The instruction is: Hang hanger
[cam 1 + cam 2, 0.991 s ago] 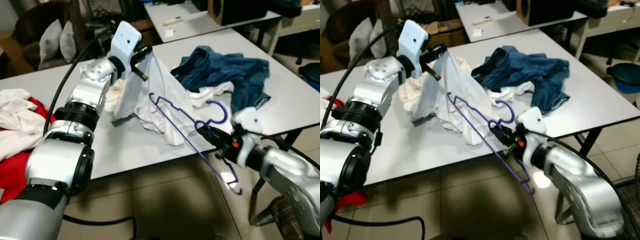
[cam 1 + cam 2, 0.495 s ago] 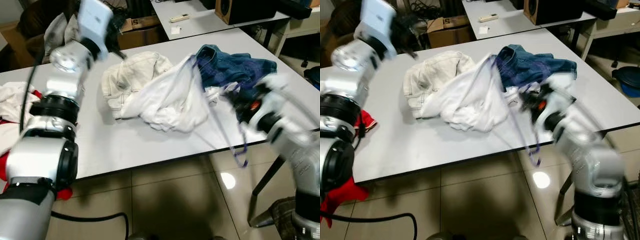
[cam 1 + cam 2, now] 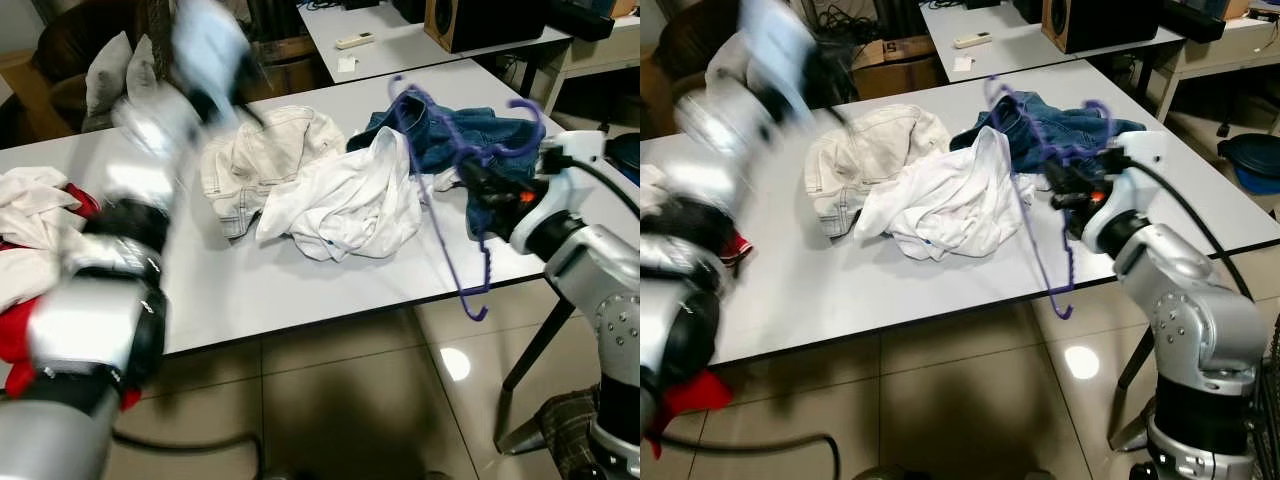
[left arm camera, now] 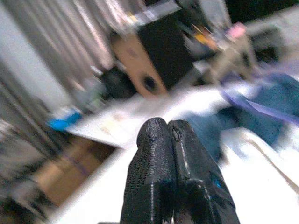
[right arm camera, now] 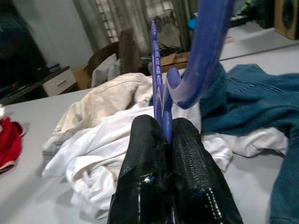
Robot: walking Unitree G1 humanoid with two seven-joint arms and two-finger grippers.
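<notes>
My right gripper is shut on a purple wire hanger and holds it up over the right part of the white table. In the right wrist view the hanger rises from between the black fingers. Its lower end hangs past the table's front edge. A crumpled white garment lies on the table just left of the hanger. My left gripper is shut on nothing; the left arm is raised at the back left and blurred.
A cream garment and blue denim lie behind the white one. Red and white clothes sit at the table's left end. A second table with a speaker stands behind. Tiled floor lies in front.
My left gripper has let go of the white garment, which dropped onto the table, and the arm swung back. My right gripper lifted the hanger a little higher.
</notes>
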